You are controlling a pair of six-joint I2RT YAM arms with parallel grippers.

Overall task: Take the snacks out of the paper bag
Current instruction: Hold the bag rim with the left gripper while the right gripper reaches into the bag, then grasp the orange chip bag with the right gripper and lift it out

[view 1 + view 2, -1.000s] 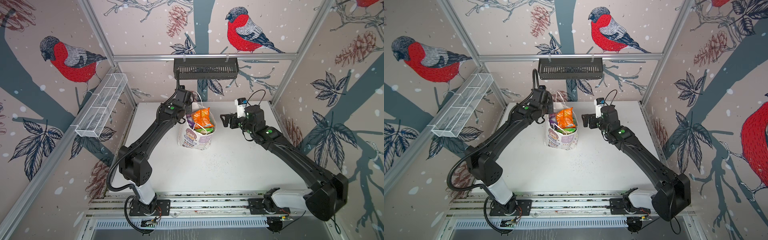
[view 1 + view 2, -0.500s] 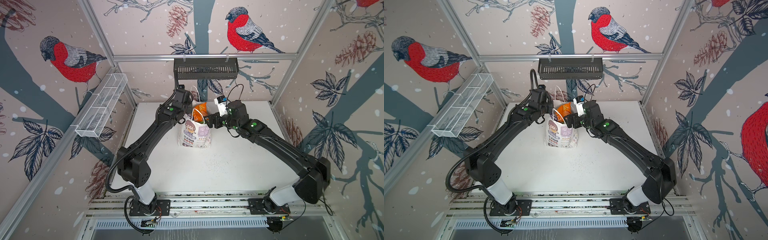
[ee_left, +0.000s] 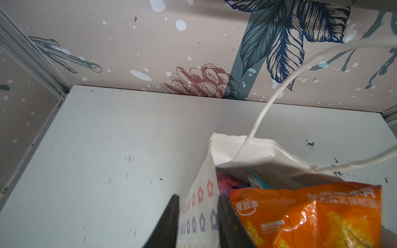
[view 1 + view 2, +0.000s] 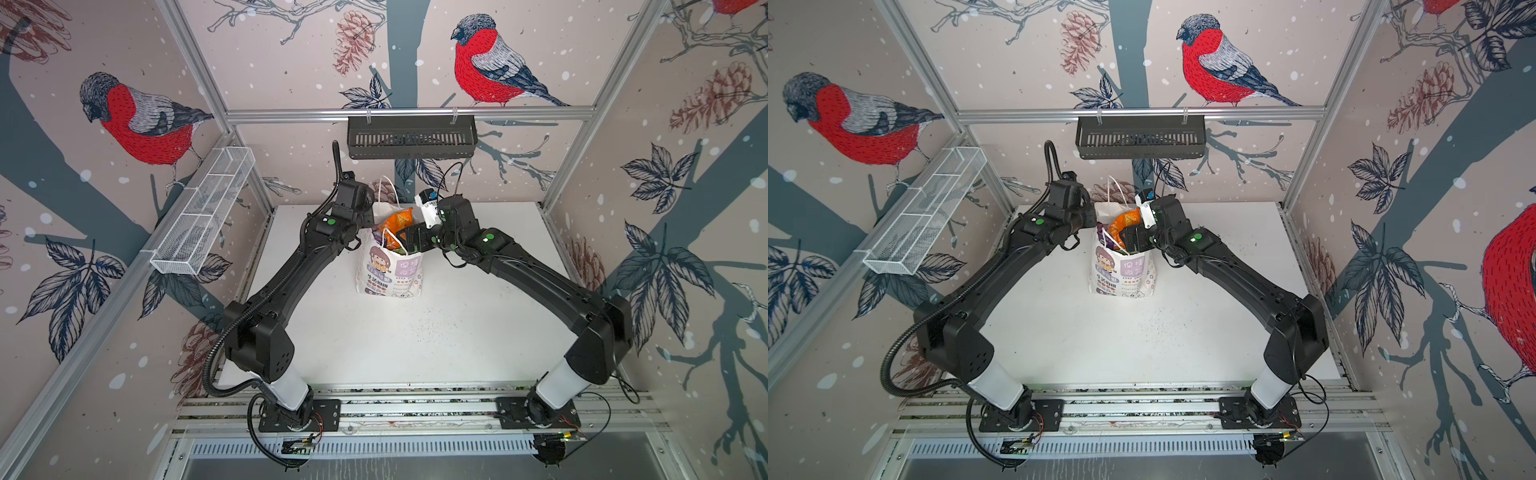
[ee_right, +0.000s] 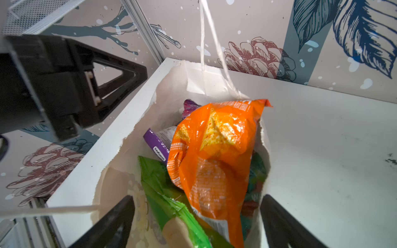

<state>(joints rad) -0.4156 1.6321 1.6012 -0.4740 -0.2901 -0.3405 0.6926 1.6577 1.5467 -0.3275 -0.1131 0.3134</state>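
Snacks (image 5: 214, 150) still in paper bag (image 4: 388, 270); right jaws now above

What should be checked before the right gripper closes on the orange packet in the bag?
1. Right gripper open: ok, jaws wide apart.
2. Orange packet between its jaws: ok, it lies topmost in the bag.
3. Paper bag upright on the table: ok.
4. Left gripper clamped on the bag's side wall: not ok, its jaws stand apart astride the wall.
5. Near cord handle clear of the right gripper: cannot tell, it runs close by one finger.
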